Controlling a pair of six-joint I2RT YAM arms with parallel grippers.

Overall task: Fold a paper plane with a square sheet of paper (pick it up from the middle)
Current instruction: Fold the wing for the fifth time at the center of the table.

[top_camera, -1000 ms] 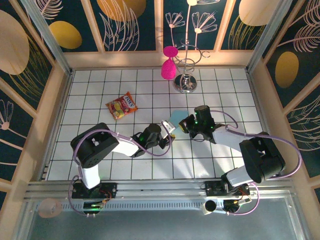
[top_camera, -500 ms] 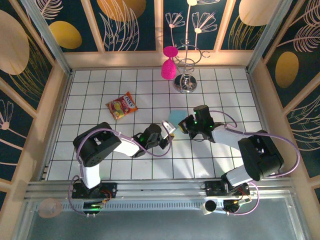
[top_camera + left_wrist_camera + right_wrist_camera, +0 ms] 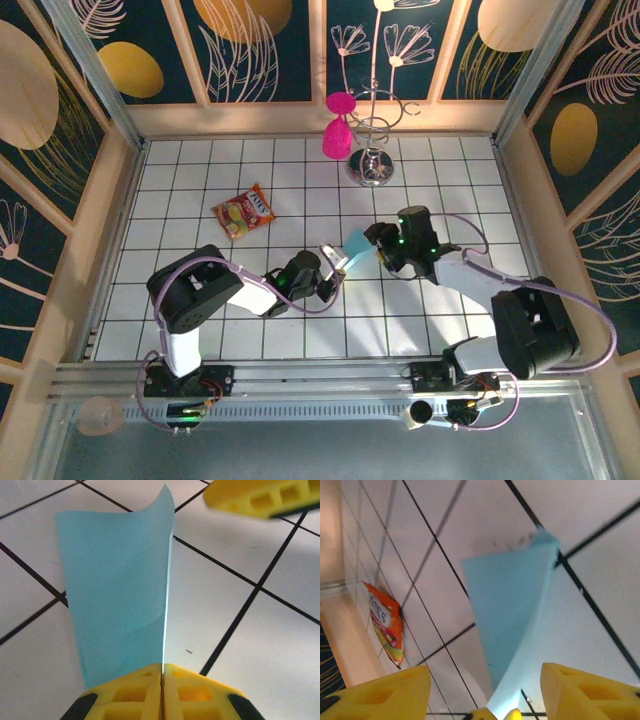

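The light-blue sheet of paper stands on edge above the tiles, folded over and curling at its far corner; it is a bent panel, no pointed paper plane. My left gripper is shut on its near edge. In the left wrist view the paper rises from the closed yellow jaws of my left gripper. My right gripper stands open just right of the sheet. From the right wrist, the paper lies ahead of my right gripper, touching neither finger.
A red-and-yellow snack packet lies on the tiles at the left rear, also seen from the right wrist. A metal stand with a pink glass is at the back centre. Wooden walls enclose the white tiled floor.
My left gripper has closed on the paper's edge. My right gripper has opened, let go of the sheet and drawn back slightly to the right.
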